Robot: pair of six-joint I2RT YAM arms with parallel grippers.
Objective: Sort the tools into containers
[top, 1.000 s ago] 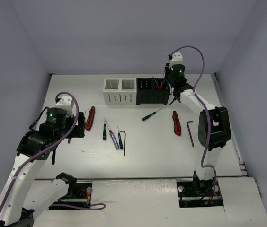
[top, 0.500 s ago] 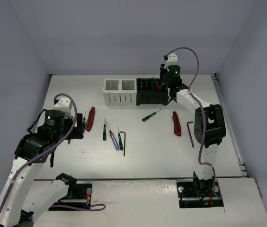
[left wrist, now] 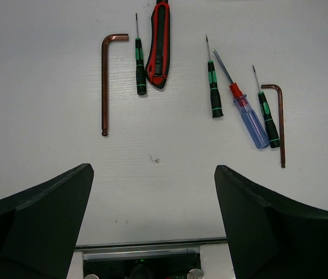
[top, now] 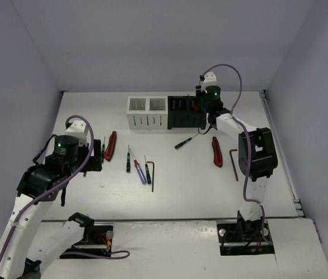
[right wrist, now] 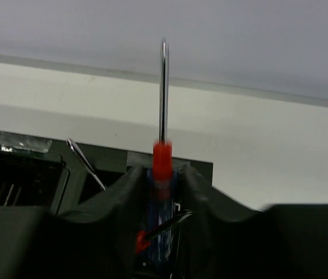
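My right gripper (top: 201, 108) hangs over the black container's (top: 181, 120) right compartment. In the right wrist view its jaws (right wrist: 162, 172) stand slightly apart around an upright blue-and-red screwdriver (right wrist: 163, 156), which is blurred, with thin gaps at both sides. Another red-tipped tool (right wrist: 152, 231) leans inside below it. The white container (top: 146, 113) stands to the left. My left gripper (left wrist: 152, 197) is wide open above bare table, short of a hex key (left wrist: 104, 81), a red utility knife, several screwdrivers (left wrist: 213, 87) and a second hex key (left wrist: 280, 125).
A green screwdriver (top: 186, 141), a red-handled tool (top: 216, 151) and a hex key (top: 234, 163) lie right of centre. Grey walls close in the table (top: 193, 186) on three sides. Both arm bases sit at the near edge.
The right gripper has come down over the black container, and its jaws have parted a little around the screwdriver. The left arm has barely moved.
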